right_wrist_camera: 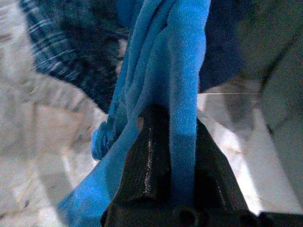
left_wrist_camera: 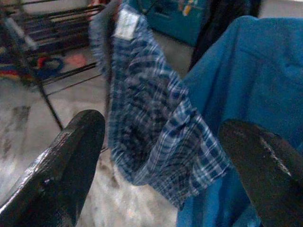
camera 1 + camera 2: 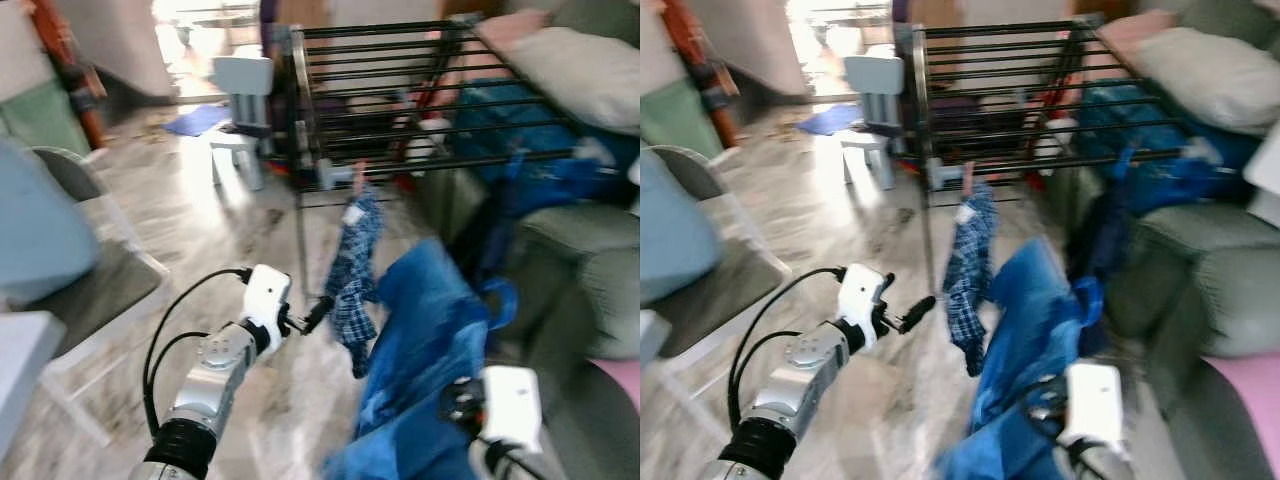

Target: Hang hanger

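My right claw is closed tight on a fold of the blue garment; in the right wrist view the cloth runs down between my two black fingers and drapes over them, so I have it pinched, not just brushed. My left claw is spread wide and holds nothing: in the left wrist view the plaid shirt hangs in the gap between the fingers without touching either one. In the left eye view that claw sits just at 9 o'clock of the shirt's lower half.

I judge the step in hand to be the carry toward the rack, with the load not yet hung. The plaid shirt dangles from what seems to be the hook end of a hanger, though blur hides the hanger's shape and I cannot tell how it is borne. The blue garment lies at 4 o'clock of the shirt, touching it.

Outward at 12 o'clock stands the black drying rack, its bars well apart from my claws. A sofa with a pale cushion is at 3 o'clock, a small white stool at 11 o'clock.

Next, I think, I must close on the rack, raise the hook above a bar and lower it on.
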